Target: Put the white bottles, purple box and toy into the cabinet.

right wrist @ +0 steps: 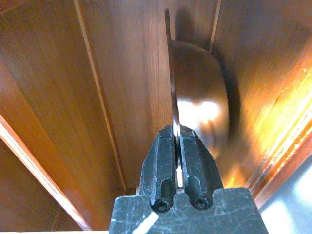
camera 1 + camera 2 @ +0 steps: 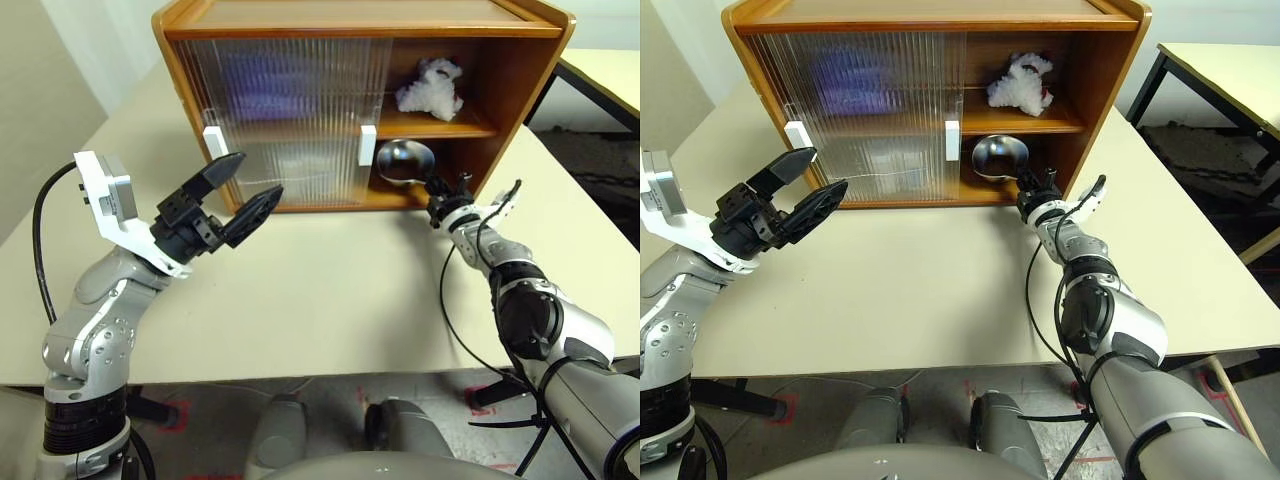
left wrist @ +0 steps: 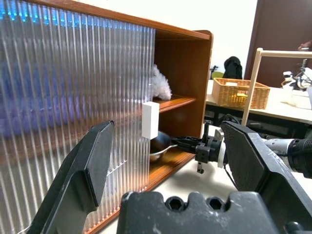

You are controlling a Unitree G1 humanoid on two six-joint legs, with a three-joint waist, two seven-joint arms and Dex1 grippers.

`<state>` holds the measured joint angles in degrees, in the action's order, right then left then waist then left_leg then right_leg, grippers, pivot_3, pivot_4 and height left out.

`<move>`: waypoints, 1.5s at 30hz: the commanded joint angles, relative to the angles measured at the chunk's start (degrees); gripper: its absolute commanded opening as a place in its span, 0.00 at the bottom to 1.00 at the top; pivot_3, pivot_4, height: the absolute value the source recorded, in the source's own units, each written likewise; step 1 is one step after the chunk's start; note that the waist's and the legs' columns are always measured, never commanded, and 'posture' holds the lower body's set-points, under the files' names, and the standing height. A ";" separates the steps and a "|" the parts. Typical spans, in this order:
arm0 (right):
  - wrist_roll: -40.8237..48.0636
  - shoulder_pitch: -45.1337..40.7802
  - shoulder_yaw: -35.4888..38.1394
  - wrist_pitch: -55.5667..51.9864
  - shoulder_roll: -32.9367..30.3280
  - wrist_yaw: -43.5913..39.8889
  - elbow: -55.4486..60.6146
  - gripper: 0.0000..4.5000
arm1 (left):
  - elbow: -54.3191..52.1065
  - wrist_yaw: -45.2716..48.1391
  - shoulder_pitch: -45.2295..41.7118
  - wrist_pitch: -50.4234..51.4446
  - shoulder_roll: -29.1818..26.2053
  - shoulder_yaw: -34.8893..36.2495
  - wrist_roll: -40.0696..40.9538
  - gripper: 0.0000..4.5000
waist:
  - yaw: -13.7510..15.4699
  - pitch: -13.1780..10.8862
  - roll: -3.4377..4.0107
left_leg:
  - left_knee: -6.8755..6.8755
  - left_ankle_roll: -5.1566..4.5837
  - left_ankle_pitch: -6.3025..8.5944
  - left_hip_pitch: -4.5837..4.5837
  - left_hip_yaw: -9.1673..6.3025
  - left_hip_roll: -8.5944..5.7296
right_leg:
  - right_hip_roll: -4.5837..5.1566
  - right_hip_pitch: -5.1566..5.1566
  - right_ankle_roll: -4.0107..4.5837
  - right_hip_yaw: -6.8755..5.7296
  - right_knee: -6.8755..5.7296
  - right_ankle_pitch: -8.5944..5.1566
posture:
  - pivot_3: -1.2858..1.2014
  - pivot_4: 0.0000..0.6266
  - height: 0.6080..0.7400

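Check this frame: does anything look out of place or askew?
No. The metal bowl in the cabinet's lower compartment sits upright, pinched by the rim in the right gripper. The toy lies separately on the middle shelf.

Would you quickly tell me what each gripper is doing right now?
Left gripper: open, holding nothing, raised in front of the cabinet.
Right gripper: shut on the rim of the metal bowl on the cabinet's lower shelf.

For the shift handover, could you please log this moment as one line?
right hand: shut on metal bowl rim, lower cabinet shelf | left hand: open, above table | toy: upper shelf
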<state>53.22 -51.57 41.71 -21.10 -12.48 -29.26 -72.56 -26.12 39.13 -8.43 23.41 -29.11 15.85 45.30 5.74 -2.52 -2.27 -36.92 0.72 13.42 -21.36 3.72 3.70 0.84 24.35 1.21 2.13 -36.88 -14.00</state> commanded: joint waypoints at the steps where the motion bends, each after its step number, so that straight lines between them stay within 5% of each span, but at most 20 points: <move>1: -1.29 -1.39 1.18 1.56 0.02 1.16 -1.11 0.00 | -0.40 -0.18 -0.27 0.36 -0.57 0.17 0.56 1.00 | 0.02 0.00 0.00 | 0.00 0.00 0.00 0.00 0.00 0.00 | 0.00 0.00 0.00 0.00 0.00 0.00 | 0.64 0.01 1.00; 14: -3.38 -1.66 3.01 1.99 -1.26 2.19 -1.03 1.00 | 0.98 -0.05 -2.25 0.30 0.06 -1.44 0.42 1.00 | -0.11 0.00 0.00 | 0.00 0.00 0.00 0.00 0.00 0.00 | 0.01 -0.01 0.01 0.00 0.01 0.00 | 0.62 0.01 1.00; 32: -1.53 8.77 1.68 -12.95 -0.71 1.59 14.87 1.00 | 9.16 4.81 -8.10 -2.32 2.51 -5.58 -1.61 1.00 | -3.23 0.03 0.00 | -0.03 0.00 0.00 -0.01 0.01 -0.01 | 0.01 -0.04 0.01 0.02 -0.02 0.00 | 0.57 0.00 1.00; 37: -9.78 24.48 -16.86 -17.27 1.46 -2.61 47.42 1.00 | 11.55 6.46 -9.73 -3.03 2.75 -6.16 -2.15 1.00 | -4.38 0.07 0.10 | 0.02 0.02 0.02 -0.04 -0.02 0.01 | 0.01 -0.01 -0.01 0.02 0.00 -0.02 | 0.56 0.00 1.00; 40: -13.93 32.11 -24.04 -13.24 1.41 -3.40 62.57 0.85 | 12.35 7.08 -10.03 -3.35 2.87 -6.39 -2.42 1.00 | -5.50 0.04 0.16 | 0.01 0.05 0.05 -0.05 0.04 0.02 | 0.01 0.01 -0.04 0.05 -0.04 -0.04 | 0.55 0.00 1.00; 45: -27.55 39.36 -36.82 0.15 -2.78 -7.11 74.56 0.46 | 12.69 7.63 -10.03 -3.35 3.05 -6.33 -2.64 1.00 | -6.62 0.04 0.13 | -0.05 0.08 0.06 0.06 0.07 0.00 | 0.02 -0.04 -0.04 0.06 -0.11 -0.05 | 0.55 0.00 1.00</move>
<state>29.57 -12.87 7.79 -25.11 -14.93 -35.31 -0.18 -14.33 46.32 -18.20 20.28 -26.01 10.01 43.41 -0.88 -2.48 -2.14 -36.98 0.80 13.48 -21.26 3.78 3.71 0.85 24.30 1.18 2.17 -37.00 -14.05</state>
